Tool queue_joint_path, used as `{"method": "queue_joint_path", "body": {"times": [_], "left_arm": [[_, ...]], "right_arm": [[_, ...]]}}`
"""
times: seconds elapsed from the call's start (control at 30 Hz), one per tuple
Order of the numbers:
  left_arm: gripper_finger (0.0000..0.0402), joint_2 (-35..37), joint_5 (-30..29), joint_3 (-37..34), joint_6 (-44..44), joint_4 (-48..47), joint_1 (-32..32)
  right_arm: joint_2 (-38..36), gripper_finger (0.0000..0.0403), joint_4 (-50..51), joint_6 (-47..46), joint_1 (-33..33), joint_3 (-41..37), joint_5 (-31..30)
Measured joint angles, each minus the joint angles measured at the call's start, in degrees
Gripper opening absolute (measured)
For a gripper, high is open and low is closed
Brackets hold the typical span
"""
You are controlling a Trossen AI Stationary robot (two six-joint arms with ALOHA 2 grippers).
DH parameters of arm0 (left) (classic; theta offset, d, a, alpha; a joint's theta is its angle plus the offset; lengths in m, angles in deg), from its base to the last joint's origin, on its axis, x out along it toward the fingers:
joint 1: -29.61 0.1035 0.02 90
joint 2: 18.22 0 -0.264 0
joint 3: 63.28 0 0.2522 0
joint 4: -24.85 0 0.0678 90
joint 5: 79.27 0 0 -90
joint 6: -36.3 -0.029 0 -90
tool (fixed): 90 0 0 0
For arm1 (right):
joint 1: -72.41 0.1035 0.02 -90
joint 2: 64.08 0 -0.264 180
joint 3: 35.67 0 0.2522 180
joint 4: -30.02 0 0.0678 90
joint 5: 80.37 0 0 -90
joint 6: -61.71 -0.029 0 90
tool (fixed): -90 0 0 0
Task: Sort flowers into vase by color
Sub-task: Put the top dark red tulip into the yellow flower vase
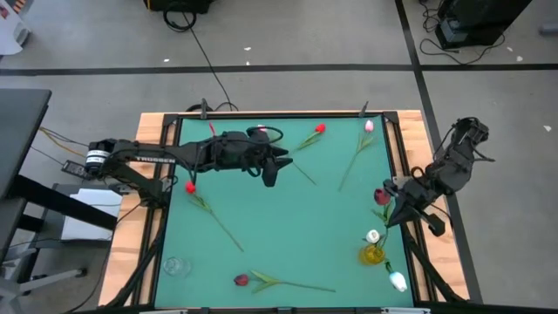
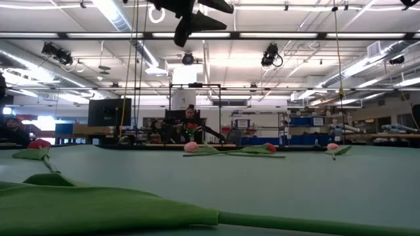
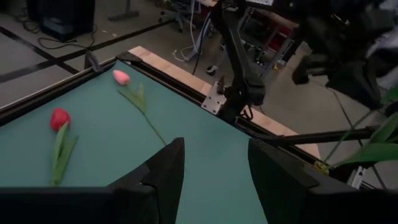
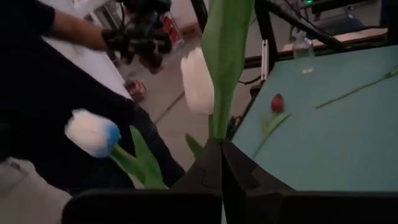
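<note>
Flowers lie flat on the green table [image 1: 288, 218]: a red one [image 1: 320, 129], a pink one [image 1: 369, 126], another red one [image 1: 190, 187] and a dark maroon one [image 1: 241, 280]. A white flower [image 1: 373, 235] stands in a yellow vase [image 1: 373, 254]. My left gripper [image 1: 272, 174] hangs open above the far middle of the table, nothing between its fingers [image 3: 163, 171]. At the right edge my right gripper [image 1: 391, 209] is shut on the green stem of a dark maroon flower [image 1: 381, 196]. My right gripper pinches a green stem with its leaf [image 4: 219, 127] between its two fingertips [image 4: 239, 163]. The fingers lie roughly level and cross the stem. The stem stands up from the pinch, clear of the table, and its head leaves the wrist view at the top.
A clear glass vase [image 1: 174, 266] stands at the near left corner. A white and blue flower [image 1: 398, 281] stands at the near right corner. A person [image 4: 37, 93] in dark clothes is just beyond the table's near edge. Dark rails [image 1: 397, 148] frame the mat.
</note>
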Motion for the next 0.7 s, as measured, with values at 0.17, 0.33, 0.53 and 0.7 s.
{"method": "queue_joint_path", "body": {"times": [0.17,0.33,0.53,0.7], "left_arm": [[0.0183,0.0,0.0,0.0,0.22,0.02,0.34],[0.0183,0.0,0.02,-0.01,0.2,0.02,0.34],[0.0183,-0.01,-0.02,-0.01,1.48,-0.02,0.34],[0.0183,-0.02,-0.02,0.0,2.95,-0.18,0.34]], "right_arm": [[2.2,0.0006,1.59,4.73,2.23,0.0,-0.11],[3.87,0.0035,1.21,5.85,3.73,0.0,0.21],[4.6,0.0104,2.31,1.06,4.47,0.0,2.49],[4.23,0.017,3.95,-7.64,4.47,0.0,7.64]]}}
